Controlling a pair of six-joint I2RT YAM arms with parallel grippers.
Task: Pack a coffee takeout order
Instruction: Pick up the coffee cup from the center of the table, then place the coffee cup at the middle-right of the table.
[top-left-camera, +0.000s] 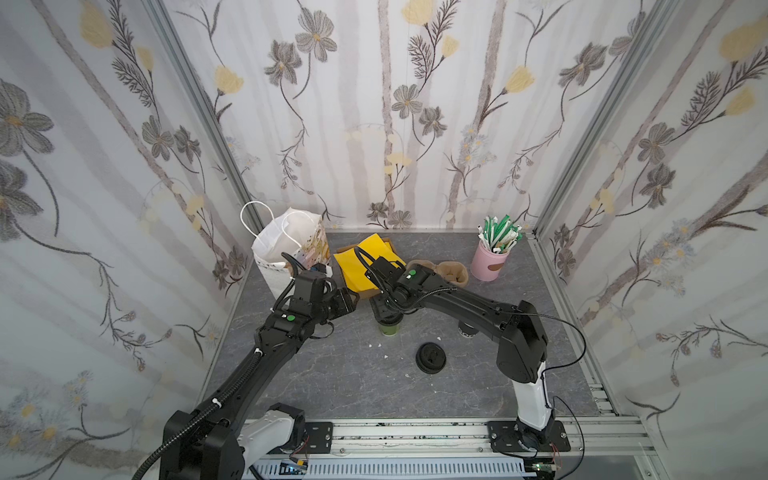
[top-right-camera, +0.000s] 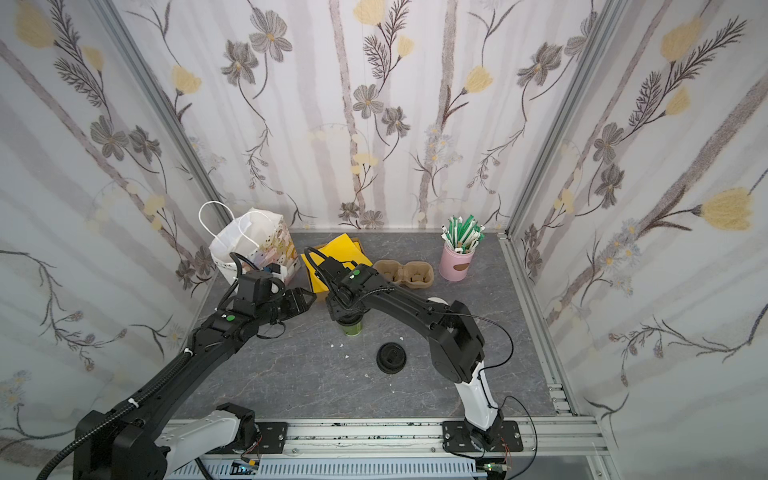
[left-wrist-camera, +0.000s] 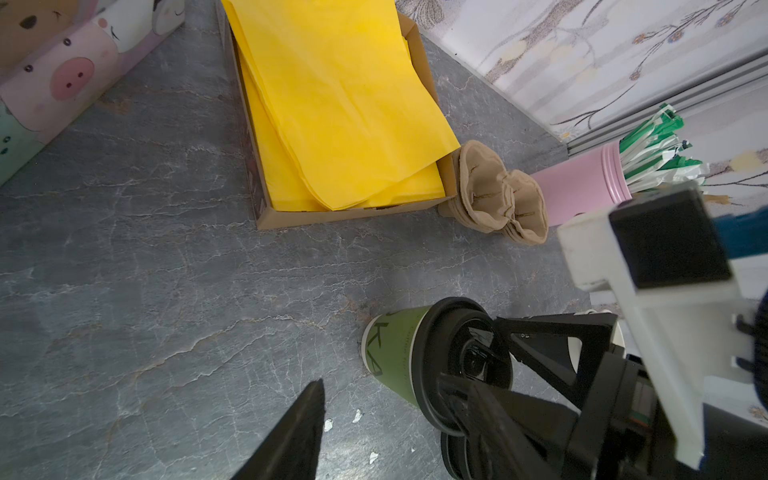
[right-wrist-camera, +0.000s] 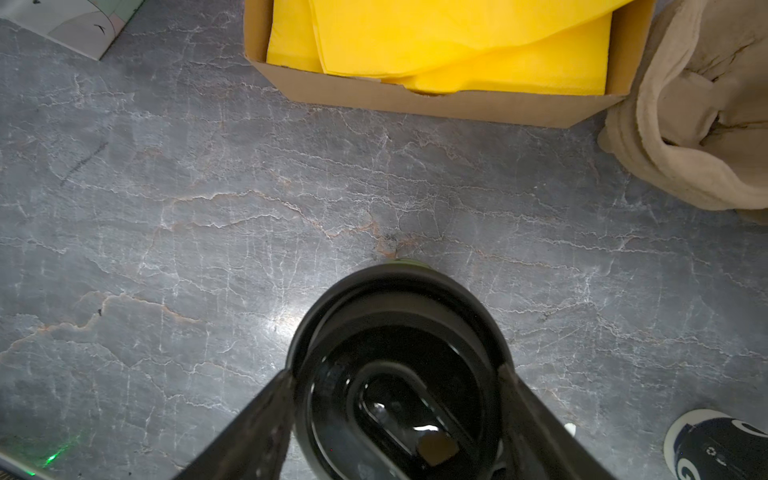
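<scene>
The small green cup (top-left-camera: 390, 328) (top-right-camera: 351, 328) (left-wrist-camera: 395, 357) stands upright mid-table with its black lid (right-wrist-camera: 399, 332) on. My right gripper (top-left-camera: 386, 309) (right-wrist-camera: 395, 374) comes down from above, and both its fingers press the lid's rim on opposite sides. The left gripper (top-left-camera: 351, 300) (left-wrist-camera: 386, 436) hovers just to the cup's left, open, with only bare table between its fingers. Yellow napkins (top-left-camera: 365, 266) (left-wrist-camera: 340, 104) lie stacked in a shallow cardboard box (left-wrist-camera: 353, 216) behind the cup.
A white paper bag (top-left-camera: 286, 245) stands at the back left. Pulp cup carriers (top-left-camera: 446, 272) and a pink holder of straws (top-left-camera: 490, 262) sit at the back right. A loose black lid (top-left-camera: 431, 358) lies in front of the cup. Stacked dark cups (right-wrist-camera: 723, 449) are partly hidden by the right arm.
</scene>
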